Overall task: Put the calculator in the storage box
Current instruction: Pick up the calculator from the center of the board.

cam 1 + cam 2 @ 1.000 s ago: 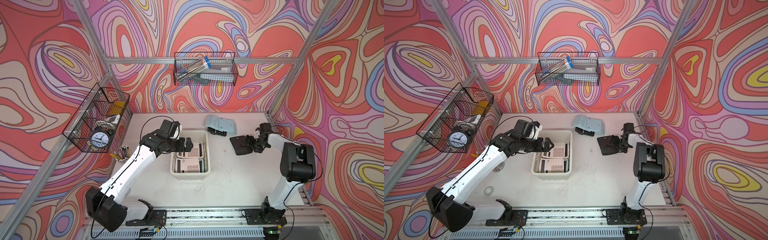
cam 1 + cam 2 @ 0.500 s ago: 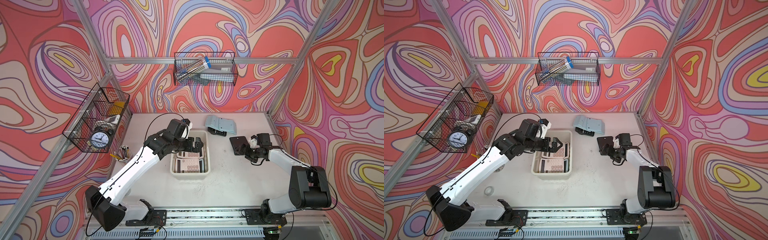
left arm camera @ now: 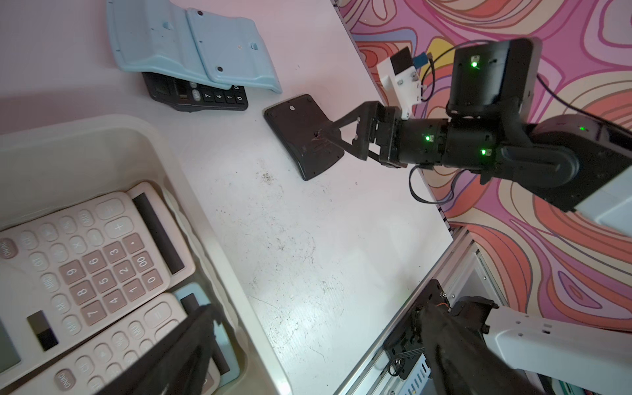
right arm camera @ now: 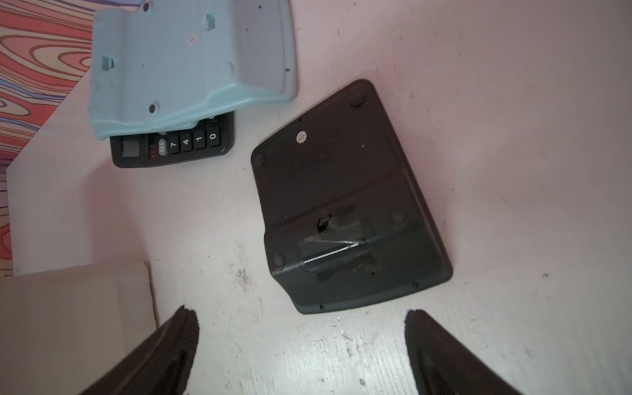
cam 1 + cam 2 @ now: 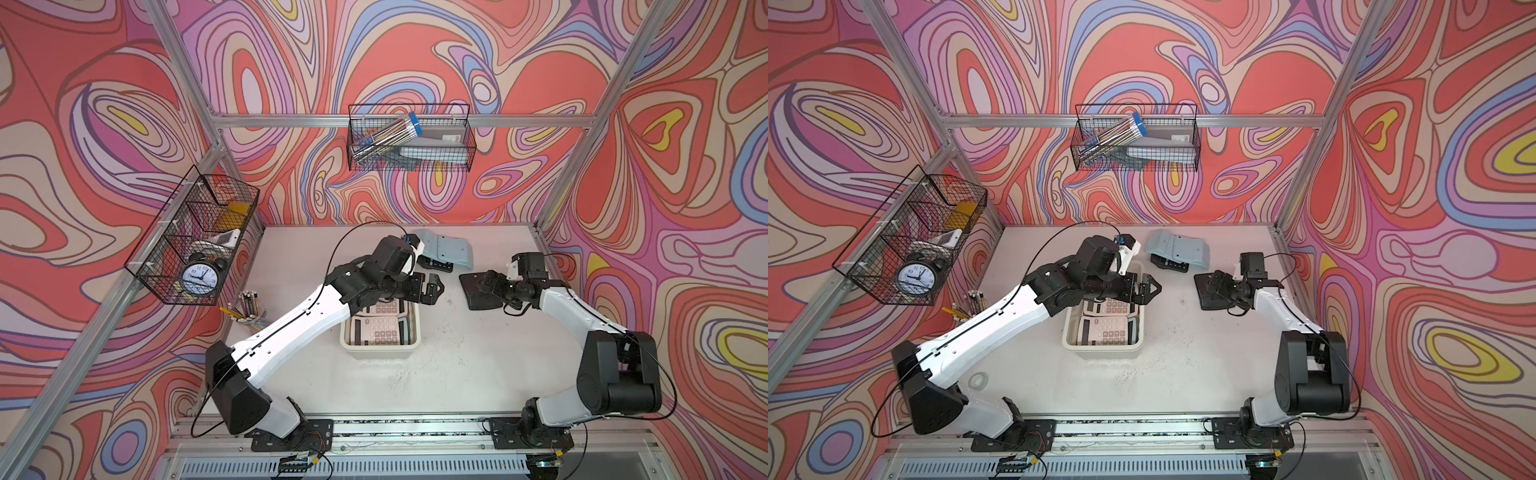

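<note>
The black calculator (image 4: 345,205) lies face down on the bench (image 4: 513,136), apart from the cream storage box (image 5: 380,349); its back shows round feet and a torn patch. The right arm (image 5: 565,303) has its jaws wide and empty just beside it; the left arm (image 5: 299,324) holds its wide jaws over the box.

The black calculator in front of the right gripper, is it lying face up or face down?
Face down. The black calculator shows its plain back with round rubber feet; no keys or display are visible.
</note>
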### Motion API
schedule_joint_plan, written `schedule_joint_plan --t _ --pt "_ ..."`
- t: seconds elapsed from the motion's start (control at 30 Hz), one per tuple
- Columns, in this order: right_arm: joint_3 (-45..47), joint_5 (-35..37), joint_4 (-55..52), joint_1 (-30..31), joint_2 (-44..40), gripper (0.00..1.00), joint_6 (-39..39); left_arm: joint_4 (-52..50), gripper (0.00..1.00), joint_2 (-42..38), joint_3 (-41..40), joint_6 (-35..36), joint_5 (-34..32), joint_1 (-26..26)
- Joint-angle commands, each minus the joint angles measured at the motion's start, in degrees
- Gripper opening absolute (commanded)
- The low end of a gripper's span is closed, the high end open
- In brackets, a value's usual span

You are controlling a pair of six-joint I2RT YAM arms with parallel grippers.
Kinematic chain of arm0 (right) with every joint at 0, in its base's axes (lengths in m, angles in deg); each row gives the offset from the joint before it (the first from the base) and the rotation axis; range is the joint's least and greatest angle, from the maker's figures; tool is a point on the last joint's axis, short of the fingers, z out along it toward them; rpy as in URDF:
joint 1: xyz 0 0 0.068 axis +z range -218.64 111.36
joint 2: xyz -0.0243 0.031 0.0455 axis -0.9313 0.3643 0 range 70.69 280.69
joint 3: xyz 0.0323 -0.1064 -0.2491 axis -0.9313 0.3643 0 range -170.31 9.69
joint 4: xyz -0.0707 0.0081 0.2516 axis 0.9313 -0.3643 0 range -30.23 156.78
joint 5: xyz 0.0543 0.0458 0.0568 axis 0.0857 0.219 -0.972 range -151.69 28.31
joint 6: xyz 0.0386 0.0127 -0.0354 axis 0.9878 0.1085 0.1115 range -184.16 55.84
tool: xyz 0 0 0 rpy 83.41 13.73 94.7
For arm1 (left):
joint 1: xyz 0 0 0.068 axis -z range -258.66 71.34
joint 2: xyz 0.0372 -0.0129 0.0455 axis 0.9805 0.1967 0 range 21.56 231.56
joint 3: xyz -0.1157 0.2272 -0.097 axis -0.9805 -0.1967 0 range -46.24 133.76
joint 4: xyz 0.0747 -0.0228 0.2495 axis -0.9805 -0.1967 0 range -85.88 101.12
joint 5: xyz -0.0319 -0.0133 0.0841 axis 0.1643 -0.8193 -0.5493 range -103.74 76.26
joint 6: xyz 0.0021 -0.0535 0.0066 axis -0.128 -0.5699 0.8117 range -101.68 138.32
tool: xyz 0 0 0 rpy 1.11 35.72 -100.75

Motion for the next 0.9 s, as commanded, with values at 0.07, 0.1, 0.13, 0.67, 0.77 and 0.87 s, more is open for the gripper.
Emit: schedule_joint_plan --t 0.07,0.1,0.13,0.67,0.77,0.87 --pt "-3.9 2.1 2.0 -4.8 5.1 0.97 0.2 1.4 0.99 8.6 8.7 0.3 -0.5 0.7" --pt "-4.4 1.8 2.9 -5.7 6.4 0.97 0.5 1.0 0.99 10.9 10.7 0.5 -1.0 0.6" --pt "-5.2 1.1 3.2 -6.4 7.9 0.97 0.6 0.7 0.99 12.8 12.5 0.6 -1.3 0.6" --pt "-3.0 -10.7 8.2 -7.7 16.8 0.93 1.4 0.2 0.98 47.8 39.8 -6.0 4.3 -1.2" --pt "-0.4 -13.3 10.0 -7.7 15.7 0.91 2.3 0.9 0.94 52.1 42.9 -8.0 7.5 -2.1" --pt "1.7 -14.9 11.3 -7.7 14.8 0.9 2.9 1.0 0.89 55.1 45.6 -8.7 9.3 -2.4"
